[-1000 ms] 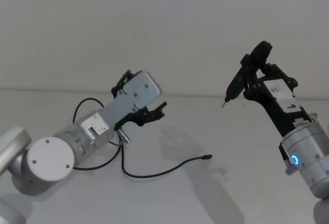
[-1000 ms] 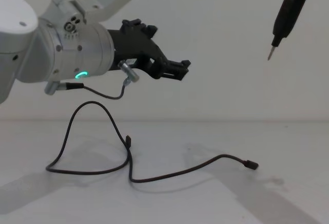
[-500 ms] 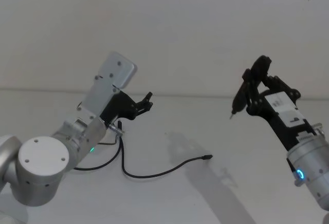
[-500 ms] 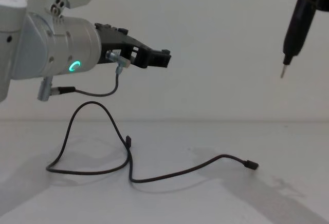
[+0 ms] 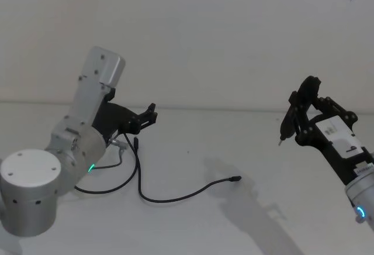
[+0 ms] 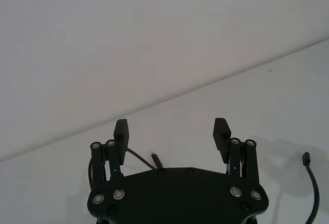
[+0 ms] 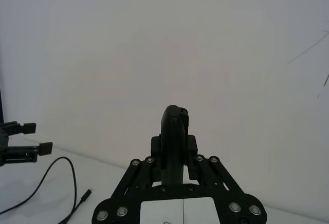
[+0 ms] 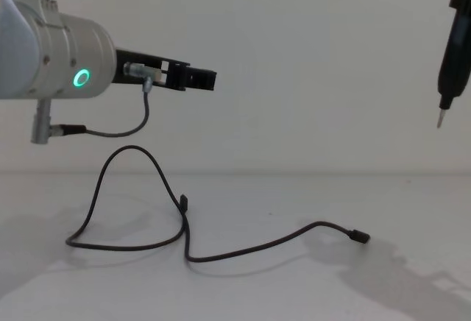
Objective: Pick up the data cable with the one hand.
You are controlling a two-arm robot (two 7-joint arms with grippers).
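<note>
**One cable, untouched, with the working gripper poised above it**

One data cable [image 8: 184, 241] lies slack on the white table [image 8: 412, 210], in no one's hold. It arches up in a loop at its left, drops to the surface, crosses near a small plug [image 8: 184, 202] that points upward, then trails away toward 3 o'clock to end in the other plug [image 8: 359, 237]. In the head view the same cord [image 5: 175, 198] curls below the working arm and runs out to its far plug [image 5: 235, 179].

The raised loop looks like the easiest place to pinch, since it stands clear of the table and leaves room for a finger on each side.

The left gripper [image 6: 172, 130] hangs at about 11 o'clock from the cable's middle, above it and apart from it, jaws spread wide with nothing between them; that suits an approach, not a grasp. Its silver arm shows the green ring [image 8: 79, 79], and a short grey lead [image 8: 132, 122] droops from the wrist, no part of the task.

The right gripper [image 5: 288, 127] is held high at 2 o'clock, well apart from the cable, clamped on a slim dark tool [image 8: 450, 63] with a pale tip pointing down. It seems parked out of the way.
</note>
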